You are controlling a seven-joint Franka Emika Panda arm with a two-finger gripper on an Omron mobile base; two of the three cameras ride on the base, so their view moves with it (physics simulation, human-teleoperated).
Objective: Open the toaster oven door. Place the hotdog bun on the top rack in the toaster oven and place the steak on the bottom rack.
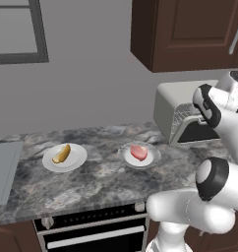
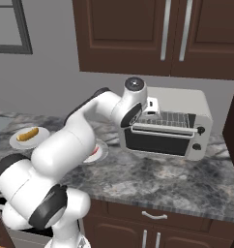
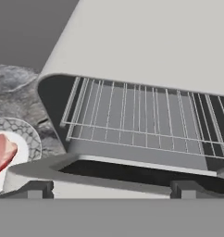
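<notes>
Countertop [image 1: 96,182] of mottled grey stone carries everything here, and the toaster oven [image 2: 198,104] stands at its right end against the wall, under dark cabinets [image 2: 133,34]. Its door, the toaster oven door [image 2: 155,140], is partway down, tilted out from the bottom hinge, with the top rack [image 3: 141,115] showing in the gap. The gripper [image 3: 111,190] sits at the door's upper edge; whether its fingers are pinching that edge or merely resting there I cannot tell. That door looks stiff and light, swinging on its hinge, best taken along the top rim. On separate white plates well left of the oven lie the steak [image 1: 138,152], likely limp and slick, and farther left the hotdog bun [image 1: 61,154], soft and easily crushed. Any lower rack is hidden behind the door.
</notes>
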